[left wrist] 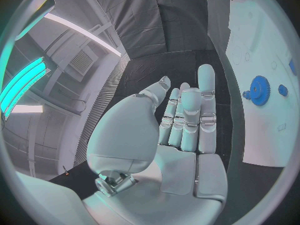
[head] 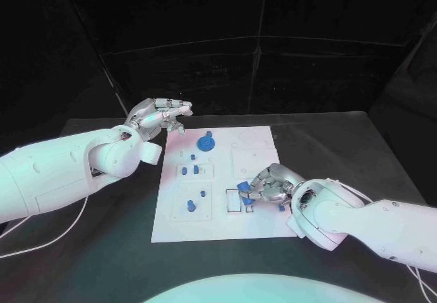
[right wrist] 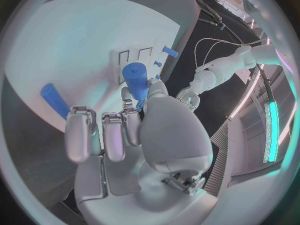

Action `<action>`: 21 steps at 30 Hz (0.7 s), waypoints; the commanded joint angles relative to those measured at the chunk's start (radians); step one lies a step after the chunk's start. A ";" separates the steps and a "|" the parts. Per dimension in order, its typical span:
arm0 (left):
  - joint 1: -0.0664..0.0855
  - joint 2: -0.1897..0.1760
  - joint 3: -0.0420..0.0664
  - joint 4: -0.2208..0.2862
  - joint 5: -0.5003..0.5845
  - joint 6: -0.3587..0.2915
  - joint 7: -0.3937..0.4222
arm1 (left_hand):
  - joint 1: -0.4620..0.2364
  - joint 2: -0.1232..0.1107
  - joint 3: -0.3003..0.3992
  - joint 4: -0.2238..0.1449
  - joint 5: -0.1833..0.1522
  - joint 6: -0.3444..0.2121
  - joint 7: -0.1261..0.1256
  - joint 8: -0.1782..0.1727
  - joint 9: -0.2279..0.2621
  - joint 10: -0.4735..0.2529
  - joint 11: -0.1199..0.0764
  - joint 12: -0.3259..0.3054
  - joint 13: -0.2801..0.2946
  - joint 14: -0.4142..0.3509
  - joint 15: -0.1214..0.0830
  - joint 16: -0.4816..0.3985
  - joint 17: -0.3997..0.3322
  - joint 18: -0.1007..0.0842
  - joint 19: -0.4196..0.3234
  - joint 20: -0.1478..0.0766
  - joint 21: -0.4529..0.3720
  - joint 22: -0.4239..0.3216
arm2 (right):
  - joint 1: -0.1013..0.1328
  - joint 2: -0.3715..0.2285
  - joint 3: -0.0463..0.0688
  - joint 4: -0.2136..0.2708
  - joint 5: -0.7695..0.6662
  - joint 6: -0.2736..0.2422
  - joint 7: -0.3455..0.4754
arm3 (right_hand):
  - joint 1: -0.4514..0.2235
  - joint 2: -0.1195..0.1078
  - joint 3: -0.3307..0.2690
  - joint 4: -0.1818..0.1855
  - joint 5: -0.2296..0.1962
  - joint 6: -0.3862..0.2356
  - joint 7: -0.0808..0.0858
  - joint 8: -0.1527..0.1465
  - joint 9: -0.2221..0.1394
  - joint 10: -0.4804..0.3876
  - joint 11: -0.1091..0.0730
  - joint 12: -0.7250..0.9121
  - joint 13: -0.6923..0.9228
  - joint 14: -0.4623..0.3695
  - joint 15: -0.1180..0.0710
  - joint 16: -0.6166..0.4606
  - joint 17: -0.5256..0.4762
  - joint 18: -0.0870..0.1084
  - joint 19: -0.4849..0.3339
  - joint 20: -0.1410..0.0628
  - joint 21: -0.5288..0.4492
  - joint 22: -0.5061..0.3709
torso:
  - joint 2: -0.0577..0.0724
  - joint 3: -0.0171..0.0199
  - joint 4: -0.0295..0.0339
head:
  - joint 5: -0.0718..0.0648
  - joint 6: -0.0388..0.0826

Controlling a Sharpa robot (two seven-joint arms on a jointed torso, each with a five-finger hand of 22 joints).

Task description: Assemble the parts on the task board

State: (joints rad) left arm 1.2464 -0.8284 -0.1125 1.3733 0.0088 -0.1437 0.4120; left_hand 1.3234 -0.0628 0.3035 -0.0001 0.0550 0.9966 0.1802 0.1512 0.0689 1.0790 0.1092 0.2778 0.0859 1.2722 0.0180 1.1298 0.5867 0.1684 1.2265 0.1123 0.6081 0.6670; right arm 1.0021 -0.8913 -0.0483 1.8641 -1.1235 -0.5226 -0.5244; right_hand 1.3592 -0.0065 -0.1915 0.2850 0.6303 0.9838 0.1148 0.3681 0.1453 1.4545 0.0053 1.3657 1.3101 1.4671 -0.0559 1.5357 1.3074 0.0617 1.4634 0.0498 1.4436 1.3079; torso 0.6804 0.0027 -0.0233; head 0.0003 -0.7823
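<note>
My right hand (head: 269,187) is low over the task board (head: 259,140), at its right side near the front, and it holds a blue cylinder (right wrist: 135,78) pinched between the thumb and the fingers (right wrist: 130,116). In the right wrist view the cylinder points toward the board, close to the dark rectangular slots (right wrist: 129,61), and a second blue part (right wrist: 54,99) lies loose beside it. I judge that the step in hand is to seat this piece in its place. To do it well, I should keep the cylinder straight over the opening, lower it slowly, and let go only when it stands by itself. I cannot tell if the tip already touches the board. My left hand (head: 158,116) is raised beyond the far left corner of the board, the fingers apart and holding nothing; the blue gear (left wrist: 259,90) sits on the board near it. Other small blue parts (head: 191,205) stand in the left column.
</note>
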 commanded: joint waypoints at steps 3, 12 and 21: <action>0.001 0.002 0.000 0.004 -0.002 0.015 0.002 | 0.010 0.002 -0.006 0.000 -0.004 -0.008 0.001 0.004 0.000 -0.006 -0.003 0.003 0.001 -0.008 0.002 -0.003 -0.001 0.013 0.004 0.006 -0.004 -0.002 | 0.001 0.022 0.000 -0.010 0.019 0.060 -0.034 | -0.021 0.001 -0.010 0.003 -0.018 0.050 -0.040 0.012 0.027 0.004 -0.009 -0.004 0.045 0.089 -0.012 0.003 0.191 -0.010 0.004 -0.006 0.007 0.026 | 0.001 -0.0002 -0.0040 | 0.003 -0.002; 0.002 0.001 0.000 0.005 -0.002 0.015 0.002 | 0.010 0.003 -0.006 0.000 -0.004 -0.009 0.002 0.004 -0.001 -0.007 -0.003 0.003 0.001 -0.009 0.002 -0.003 -0.003 0.013 0.004 0.006 -0.005 -0.002 | -0.001 0.042 0.000 -0.015 0.006 0.082 -0.054 | -0.049 0.005 -0.028 0.003 -0.070 0.069 -0.049 0.019 0.046 0.002 -0.016 -0.018 0.038 0.089 -0.019 0.002 0.190 -0.010 0.004 -0.013 0.006 0.026 | 0.000 0.0015 -0.0021 | 0.003 -0.004; 0.002 0.000 0.000 0.005 -0.002 0.015 0.001 | 0.010 0.003 -0.006 0.000 -0.004 -0.009 0.002 0.004 -0.001 -0.007 -0.003 0.003 0.001 -0.009 0.002 -0.003 -0.003 0.013 0.004 0.006 -0.005 -0.002 | -0.003 0.047 0.000 -0.012 -0.008 0.070 -0.053 | -0.056 0.006 -0.034 0.003 -0.081 0.077 -0.053 0.025 0.055 0.006 -0.019 -0.013 0.045 0.088 -0.021 0.002 0.188 -0.010 0.003 -0.015 0.005 0.024 | -0.001 0.0015 -0.0030 | 0.005 -0.003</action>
State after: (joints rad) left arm 1.2466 -0.8281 -0.1128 1.3763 0.0087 -0.1403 0.4107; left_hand 1.3234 -0.0628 0.3035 -0.0001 0.0550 0.9931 0.1837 0.1512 0.0689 1.0791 0.1091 0.2778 0.0858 1.2686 0.0217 1.1298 0.5850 0.1684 1.2265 0.1123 0.6081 0.6661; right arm 1.0002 -0.8444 -0.0465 1.8512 -1.1215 -0.4653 -0.5637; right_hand 1.3129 0.0002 -0.2202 0.2878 0.5532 1.0238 0.0943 0.3894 0.1968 1.4612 -0.0092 1.3505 1.3099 1.4649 -0.0683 1.5356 1.3073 0.0618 1.4633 0.0424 1.4436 1.3077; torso 0.6799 0.0039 -0.0257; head 0.0042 -0.7859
